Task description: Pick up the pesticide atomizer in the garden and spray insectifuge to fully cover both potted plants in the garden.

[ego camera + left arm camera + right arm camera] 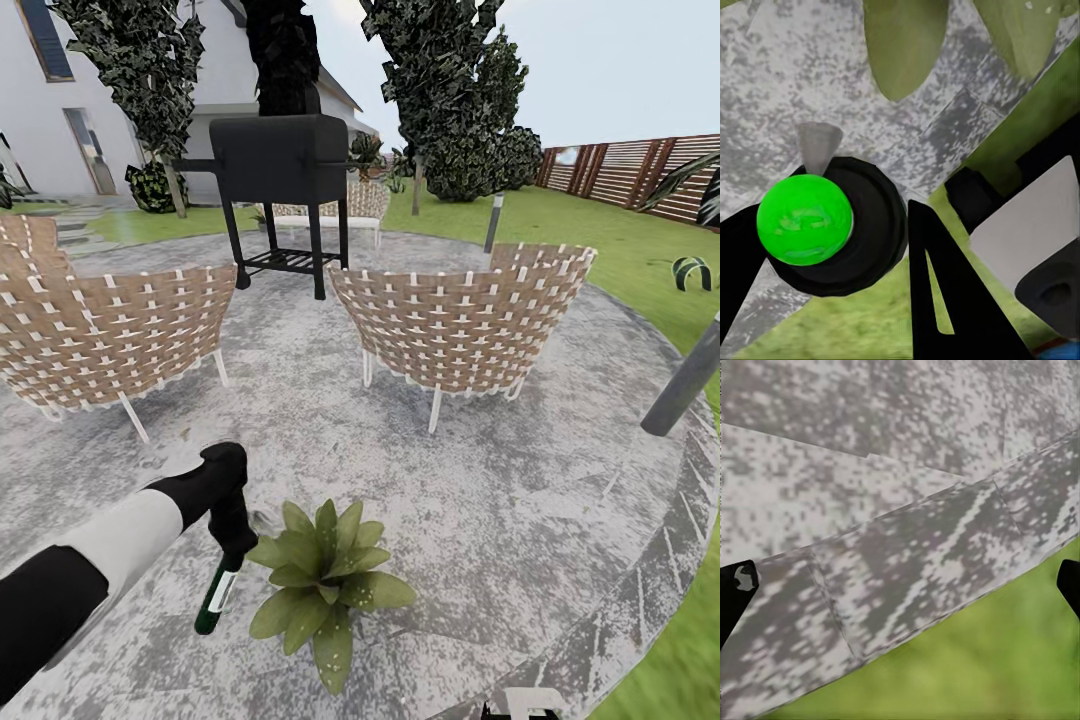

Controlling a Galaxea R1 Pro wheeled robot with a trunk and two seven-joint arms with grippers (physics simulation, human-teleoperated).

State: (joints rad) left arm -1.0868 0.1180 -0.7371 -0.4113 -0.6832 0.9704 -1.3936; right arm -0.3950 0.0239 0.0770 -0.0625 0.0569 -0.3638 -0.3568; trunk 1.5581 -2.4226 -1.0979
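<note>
One potted plant (pixel 325 585), a low rosette of pointed green leaves, sits on the paved patio (pixel 480 500) of the garden, close in front of me. Its leaves hide the pot. My left gripper (pixel 235 545) is shut on the pesticide atomizer (pixel 217 595), a dark green bottle with a white label, which hangs tilted just left of the plant. The left wrist view shows the atomizer (pixel 806 219) as a bright green round end in a black ring, held by my left gripper (pixel 832 277), with plant leaves (pixel 904 45) beyond. My right gripper (pixel 902 589) is open over the patio edge.
Two wicker chairs (pixel 110 335) (pixel 465 320) stand ahead, with a black grill (pixel 285 160) behind them. A grey post (pixel 685 380) leans at the right and a thinner post (pixel 493 222) stands farther back. Lawn (pixel 640 250) and a slatted fence (pixel 630 170) lie to the right.
</note>
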